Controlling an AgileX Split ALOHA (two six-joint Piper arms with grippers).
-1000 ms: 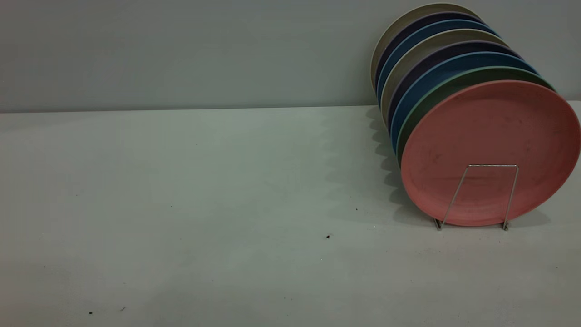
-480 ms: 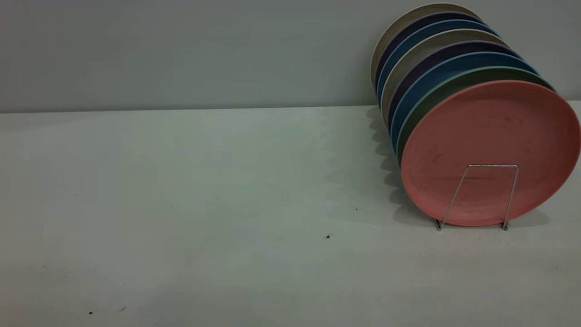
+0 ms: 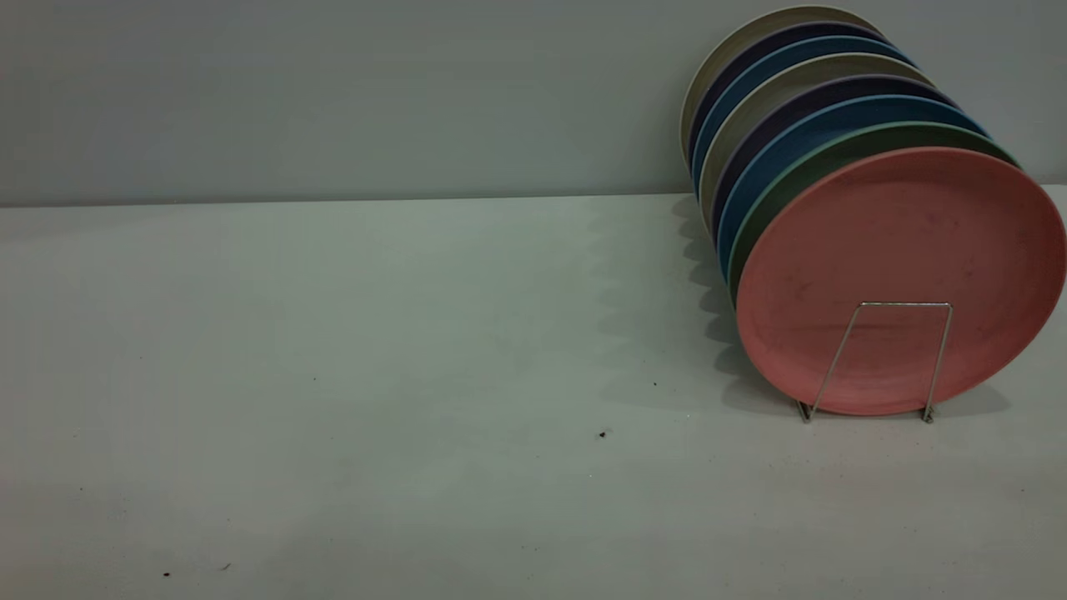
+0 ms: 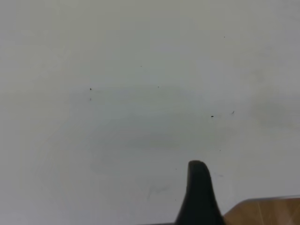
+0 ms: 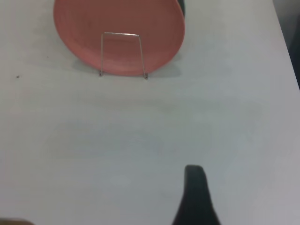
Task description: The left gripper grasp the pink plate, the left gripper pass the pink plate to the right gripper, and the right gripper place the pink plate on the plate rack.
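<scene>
The pink plate (image 3: pixel 900 279) stands on edge in the plate rack (image 3: pixel 884 358) at the front of a row of upright plates, with a green plate (image 3: pixel 779 196) just behind it and blue, dark purple and beige ones further back; one silver wire loop of the rack crosses the lower part of its face, and its bottom rim sits at the rack's feet on the table (image 3: pixel 375 375). Judged from this, the plate is already racked and the task looks finished or nearly so. Neither arm appears in the exterior view. Of the left end effector (image 4: pixel 199 197) only a single dark jaw tip shows, over bare table well away from the rack, so I cannot tell whether its jaws are apart or together; the same holds for the right end effector (image 5: pixel 196 197), whose single visible jaw hangs over the table facing the rack, well apart from the plate and touching nothing. The plate looks stiff, light and matte, probably plastic or a fibre composite, so not very slippery and unlikely to shatter. Its thin raised rim is the natural place to pinch, at the upper edge clear of the wire loop and the green plate
</scene>
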